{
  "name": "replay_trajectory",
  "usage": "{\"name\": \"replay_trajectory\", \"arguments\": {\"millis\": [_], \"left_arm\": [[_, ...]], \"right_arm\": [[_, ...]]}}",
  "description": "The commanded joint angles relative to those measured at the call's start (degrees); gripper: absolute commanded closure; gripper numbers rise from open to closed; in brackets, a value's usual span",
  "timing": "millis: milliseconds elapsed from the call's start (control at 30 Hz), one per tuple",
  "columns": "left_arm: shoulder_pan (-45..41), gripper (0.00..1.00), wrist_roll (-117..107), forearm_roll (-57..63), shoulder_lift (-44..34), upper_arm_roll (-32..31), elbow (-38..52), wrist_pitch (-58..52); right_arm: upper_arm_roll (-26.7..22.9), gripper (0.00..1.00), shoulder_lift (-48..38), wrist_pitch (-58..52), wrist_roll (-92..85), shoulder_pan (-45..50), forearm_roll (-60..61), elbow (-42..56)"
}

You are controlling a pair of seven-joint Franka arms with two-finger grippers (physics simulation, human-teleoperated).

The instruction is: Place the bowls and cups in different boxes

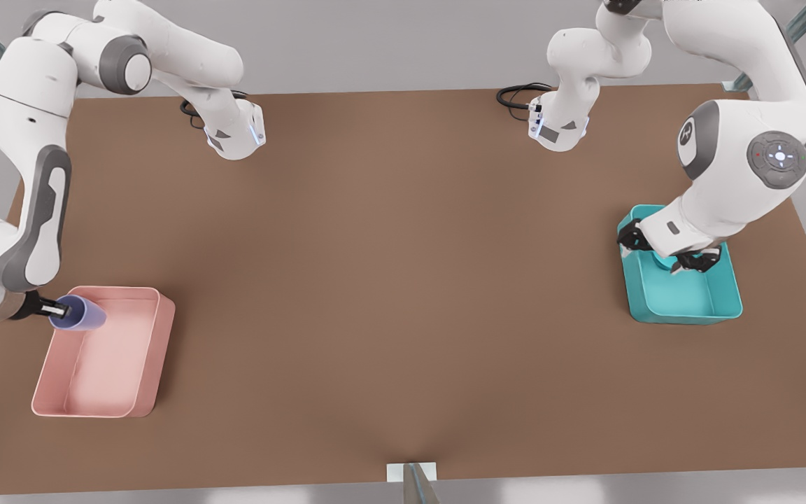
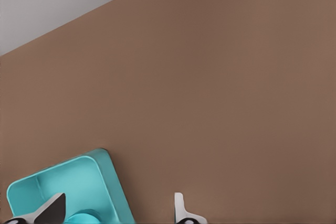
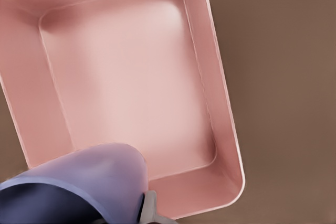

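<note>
The lavender cup [image 1: 81,313] lies on its side in the air over a corner of the pink box [image 1: 133,402], at the front view's left. My right gripper [image 1: 53,308] is shut on the cup's rim. The right wrist view has the cup [image 3: 79,182] close up, one finger [image 3: 149,207] beside it, and the pink box [image 3: 220,103] with nothing inside. At the front view's right my left gripper [image 1: 663,252] hangs open above the teal box [image 1: 683,311]. Just below it sits the teal bowl [image 2: 81,217]. Its fingertips [image 2: 52,209] stand wide apart, one over the teal box [image 2: 63,179].
The brown table [image 1: 403,280] stretches wide between the two boxes. Both arm bases and their cables [image 1: 515,94] are at the far edge. A small bracket [image 1: 411,472] sits at the near edge.
</note>
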Motion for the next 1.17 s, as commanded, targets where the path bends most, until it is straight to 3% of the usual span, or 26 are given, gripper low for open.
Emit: {"name": "replay_trajectory", "arguments": {"millis": [0, 133, 333, 367, 400, 600, 767, 833, 900, 933, 1000, 1133], "left_arm": [[1.63, 0.00, -14.80, 1.71, 0.95, -0.46, 1.83, -7.20], [1.19, 0.00, -14.71, 3.20, 0.86, -1.77, 1.83, -7.64], [1.71, 0.00, -14.62, 5.22, 0.60, -1.51, 2.01, -8.61], [1.80, 0.00, -14.62, 5.22, 0.33, -1.25, 2.27, -8.78], [1.80, 0.00, -14.71, 5.31, 0.33, -1.25, 2.97, -9.92], [3.21, 0.00, -14.54, 4.78, 0.77, -1.33, 2.62, -14.14], [3.30, 0.00, -14.54, 5.14, 1.04, -1.25, 2.71, -13.88], [2.77, 0.00, -14.62, 4.87, 1.04, -1.42, 2.71, -14.06], [3.21, 0.00, -14.54, 4.87, 1.04, -1.51, 2.71, -13.97], [2.77, 0.00, -14.62, 4.96, 1.04, -1.51, 2.71, -13.97], [3.21, 0.00, -14.62, 4.87, 1.56, -1.51, 2.71, -13.79], [3.12, 0.00, -14.62, 4.17, 1.74, -1.51, 2.71, -14.23]], "right_arm": [[-0.03, 0.79, 1.92, 2.33, -44.33, -0.24, 0.69, 0.13], [0.77, 0.79, 7.72, 9.71, -44.50, 0.02, 3.95, 2.68], [0.85, 0.79, 11.41, 9.72, -43.89, 0.55, 7.55, 1.89], [0.85, 0.66, 11.85, 9.63, -43.89, 0.55, 8.25, 1.80], [0.85, 0.00, 11.85, 9.45, -44.15, 0.46, 8.52, 1.54], [0.85, 0.00, 11.32, 7.79, -44.15, 0.64, 8.78, 1.45], [0.33, 0.01, 0.70, -11.26, -43.71, 2.31, 6.68, 1.71], [0.68, 0.00, -10.99, -27.71, -28.62, 5.73, -0.62, 2.42], [0.85, 0.00, -13.73, -31.23, -2.51, 13.28, -8.27, 4.79], [1.03, 0.00, -13.28, -33.26, 0.58, 14.35, -8.27, 7.51], [10.52, 0.00, -19.87, -33.08, 6.64, 12.68, -14.16, 4.80], [10.52, 0.00, -23.22, -32.47, 9.37, 11.27, -9.06, 1.89]]}}
